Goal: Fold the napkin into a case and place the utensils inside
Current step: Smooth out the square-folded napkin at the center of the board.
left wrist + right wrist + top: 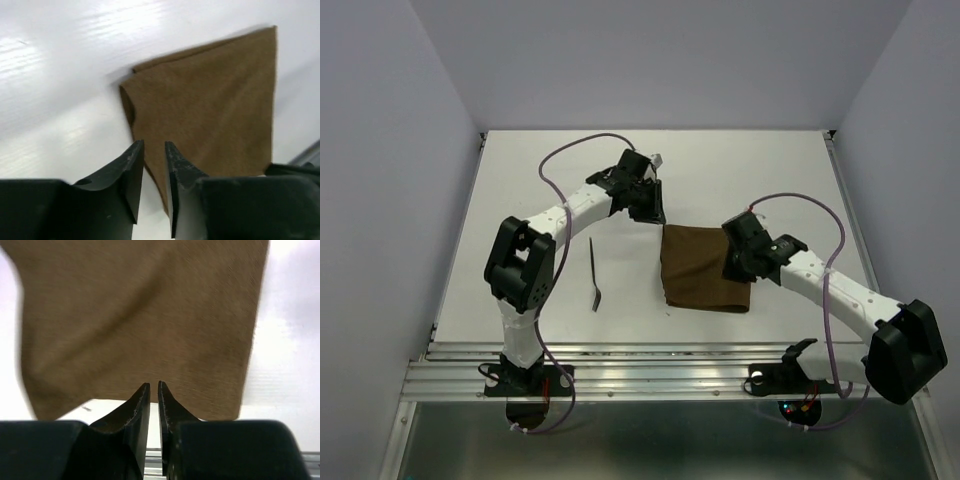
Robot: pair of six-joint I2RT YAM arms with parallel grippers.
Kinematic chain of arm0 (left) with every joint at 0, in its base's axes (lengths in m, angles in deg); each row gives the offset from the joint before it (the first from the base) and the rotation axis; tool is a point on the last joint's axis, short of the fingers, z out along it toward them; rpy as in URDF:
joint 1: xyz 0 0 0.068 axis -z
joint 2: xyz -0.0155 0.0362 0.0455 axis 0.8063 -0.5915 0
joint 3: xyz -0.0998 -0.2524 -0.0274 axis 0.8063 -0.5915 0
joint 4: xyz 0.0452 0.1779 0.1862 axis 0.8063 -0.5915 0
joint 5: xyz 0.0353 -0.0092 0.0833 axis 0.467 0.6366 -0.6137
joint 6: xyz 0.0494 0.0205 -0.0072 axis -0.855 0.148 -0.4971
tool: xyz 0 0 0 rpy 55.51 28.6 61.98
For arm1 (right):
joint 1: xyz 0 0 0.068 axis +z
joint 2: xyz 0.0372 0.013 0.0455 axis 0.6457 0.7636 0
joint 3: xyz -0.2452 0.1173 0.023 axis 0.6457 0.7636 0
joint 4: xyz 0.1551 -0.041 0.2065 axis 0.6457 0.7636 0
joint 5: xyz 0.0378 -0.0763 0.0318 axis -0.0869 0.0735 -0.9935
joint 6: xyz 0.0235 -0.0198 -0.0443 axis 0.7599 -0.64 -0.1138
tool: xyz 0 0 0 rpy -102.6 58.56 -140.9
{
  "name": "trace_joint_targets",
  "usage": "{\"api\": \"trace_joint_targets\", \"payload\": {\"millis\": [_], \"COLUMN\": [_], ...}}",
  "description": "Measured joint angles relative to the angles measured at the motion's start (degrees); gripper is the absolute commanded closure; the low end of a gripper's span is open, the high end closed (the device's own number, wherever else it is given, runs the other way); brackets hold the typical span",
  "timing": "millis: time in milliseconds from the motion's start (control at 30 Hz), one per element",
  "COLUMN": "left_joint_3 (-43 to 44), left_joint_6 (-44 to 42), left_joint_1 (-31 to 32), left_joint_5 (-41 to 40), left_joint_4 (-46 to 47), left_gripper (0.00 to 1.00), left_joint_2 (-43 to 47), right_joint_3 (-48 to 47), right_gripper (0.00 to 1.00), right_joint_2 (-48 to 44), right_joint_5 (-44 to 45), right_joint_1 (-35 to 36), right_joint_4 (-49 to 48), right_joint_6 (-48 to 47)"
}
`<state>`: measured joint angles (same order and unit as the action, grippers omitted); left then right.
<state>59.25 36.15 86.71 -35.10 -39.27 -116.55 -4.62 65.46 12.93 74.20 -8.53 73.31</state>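
While the folded brown napkin point(700, 270) is lying on the table point(540, 180) right of a utensil point(595, 272), the left gripper point(154, 145) is hovering at its far corner, fingers narrowly apart and empty. The right gripper point(154, 386) is showing an empty slit.

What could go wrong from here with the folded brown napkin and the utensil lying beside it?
1. The left tool and right tool hover at the edges of the napkin, holding nothing; a pinch might catch one layer and undo the fold.
2. The utensil lies flat, apart from the napkin, thin and probably hard to pick up.
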Motion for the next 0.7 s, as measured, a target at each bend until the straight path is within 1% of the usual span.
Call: {"api": "trace_joint_targets", "payload": {"millis": [100, 133, 267, 367, 433, 467, 600, 700], "left_joint_3": [-2.4, -3.9, -13.2, -18.5, -20.2, -20.5, -20.5, -20.3], "left_joint_6": [-0.2, -0.1, -0.1, 0.0, 0.0, 0.1, 0.6, 0.5], "left_joint_1": [2.0, 2.9, 5.4, 5.9, 5.7, 5.6, 5.3, 5.3], "left_joint_5": [2.1, 3.2, 7.3, 8.3, 8.3, 8.2, 9.1, 8.9], "left_joint_4": [1.5, 2.2, 4.2, 3.9, 4.1, 4.1, 4.9, 4.9], "left_gripper": [0.84, 0.86, 0.87, 0.89, 0.90, 0.92, 0.92, 0.92], "left_joint_2": [2.8, 3.6, 5.4, 4.9, 3.9, 3.1, 1.8, 1.8], "right_joint_3": [4.7, 6.1, 9.7, 11.7, 13.1, 13.6, 13.4, 11.9], "right_gripper": [0.83, 0.82, 0.80, 0.80, 0.80, 0.80, 0.80, 0.81], "right_joint_2": [-0.1, -0.1, 0.2, 1.4, 2.7, 3.3, 3.5, 3.1], "right_joint_5": [-1.9, -2.4, -3.2, -3.5, -3.4, -3.2, -0.5, 2.5], "right_joint_1": [-2.2, -3.0, -5.6, -6.2, -6.2, -6.2, -6.1, -6.2], "right_joint_4": [0.3, 0.3, 0.2, -0.1, -0.2, -0.1, 1.1, 4.3], "right_joint_6": [0.5, 0.9, 3.3, 5.7, 7.6, 8.6, 11.0, 11.3]}}
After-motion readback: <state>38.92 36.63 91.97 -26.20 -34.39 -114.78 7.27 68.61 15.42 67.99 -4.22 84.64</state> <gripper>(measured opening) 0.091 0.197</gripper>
